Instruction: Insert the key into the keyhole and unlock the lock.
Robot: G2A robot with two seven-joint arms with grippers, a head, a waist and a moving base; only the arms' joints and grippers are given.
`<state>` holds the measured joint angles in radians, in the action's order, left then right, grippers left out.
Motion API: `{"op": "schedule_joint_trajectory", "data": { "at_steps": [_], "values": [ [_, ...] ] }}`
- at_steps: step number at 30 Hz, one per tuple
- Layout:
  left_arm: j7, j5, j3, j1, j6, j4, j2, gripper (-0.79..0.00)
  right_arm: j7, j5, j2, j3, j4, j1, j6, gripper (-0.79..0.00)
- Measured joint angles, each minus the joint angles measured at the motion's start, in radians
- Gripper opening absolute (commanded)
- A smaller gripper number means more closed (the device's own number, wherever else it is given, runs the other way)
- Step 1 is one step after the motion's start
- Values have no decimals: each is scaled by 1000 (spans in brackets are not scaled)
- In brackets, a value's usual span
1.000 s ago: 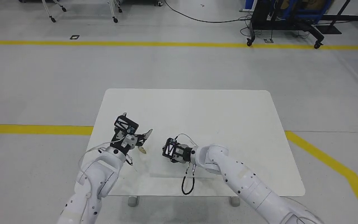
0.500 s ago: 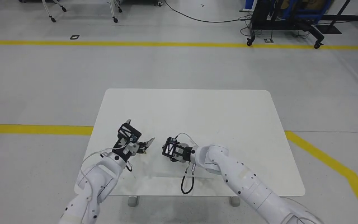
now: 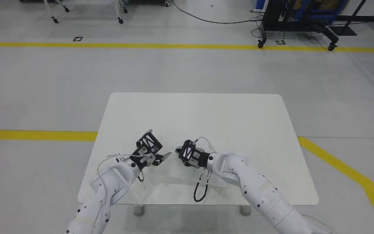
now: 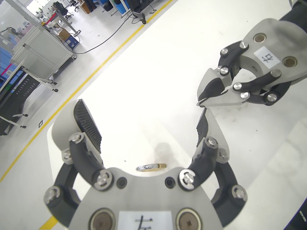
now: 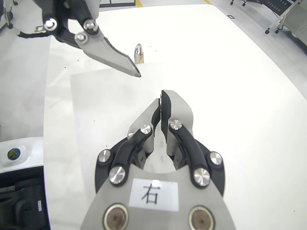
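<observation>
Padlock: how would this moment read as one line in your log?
left gripper: open, near padlock | right gripper: shut, facing left gripper | padlock: on table

Left arm (image 3: 108,187): extends from the lower left of the top view, bent at the elbow, forearm directed toward the other arm.
Left gripper (image 4: 141,112): wide open. The two ribbed pads (image 4: 87,123) stand far apart, with nothing between them.
Right arm (image 3: 257,187): extends from the lower right, forearm directed toward the left arm.
Right gripper (image 5: 161,96): fingers pressed together at the tips; nothing can be seen between them.
Relation: the grippers face each other tip to tip. One left finger (image 5: 115,58) ends just beside the closed right fingertips, with a small gap in the right wrist view.
</observation>
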<state>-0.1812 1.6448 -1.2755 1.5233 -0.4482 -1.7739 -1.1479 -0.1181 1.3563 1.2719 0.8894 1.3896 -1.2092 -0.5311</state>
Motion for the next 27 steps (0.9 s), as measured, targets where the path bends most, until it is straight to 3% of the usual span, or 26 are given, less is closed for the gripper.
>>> {"op": "schedule_joint_trajectory", "data": {
  "at_steps": [12,27],
  "values": [
    [-93,56,101,-90,32,96,-16,0,-19,-31,-6,30,27,-15,18,-785],
    [-100,31,143,-168,73,191,-32,0,36,-115,-5,57,-6,-11,-1,-785]
  ]
}}
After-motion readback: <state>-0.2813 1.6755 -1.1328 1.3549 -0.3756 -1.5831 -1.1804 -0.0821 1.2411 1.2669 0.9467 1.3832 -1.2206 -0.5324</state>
